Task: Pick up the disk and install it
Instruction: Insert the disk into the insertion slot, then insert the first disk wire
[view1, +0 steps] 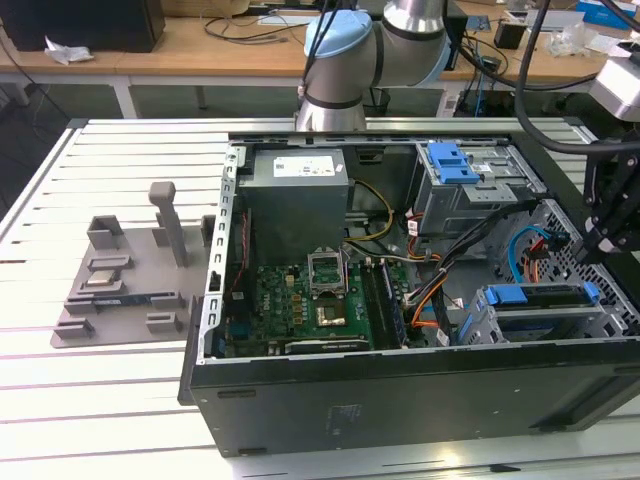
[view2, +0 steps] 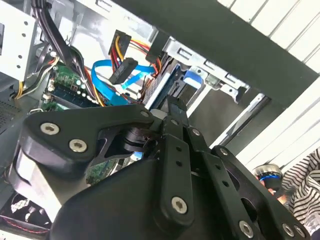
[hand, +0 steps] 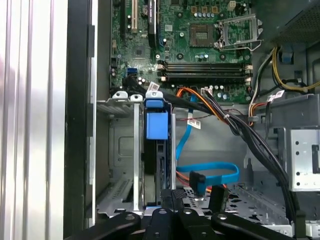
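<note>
The disk (view1: 540, 300) sits edge-up in the drive bay at the near corner of the open computer case (view1: 400, 385), on the exterior view's right, with its blue rail showing on top. In the first wrist view the disk (hand: 159, 165) stands in its metal slot under a blue handle. My gripper (view1: 606, 238) hangs just beyond the bay's far end, apart from the disk. It is shut and holds nothing, seen in both wrist views (hand: 173, 194) (view2: 175, 107). The disk (view2: 167, 87) lies straight ahead of it.
Inside the case are a grey power supply (view1: 297, 195), the motherboard (view1: 320, 300), and a bare blue bracket on a grey cage (view1: 452, 160). A loose blue data cable (hand: 212, 172) and black wire bundles lie beside the bay. A grey parts fixture (view1: 120, 285) stands on the table. A striped sleeve (view2: 305, 182) is nearby.
</note>
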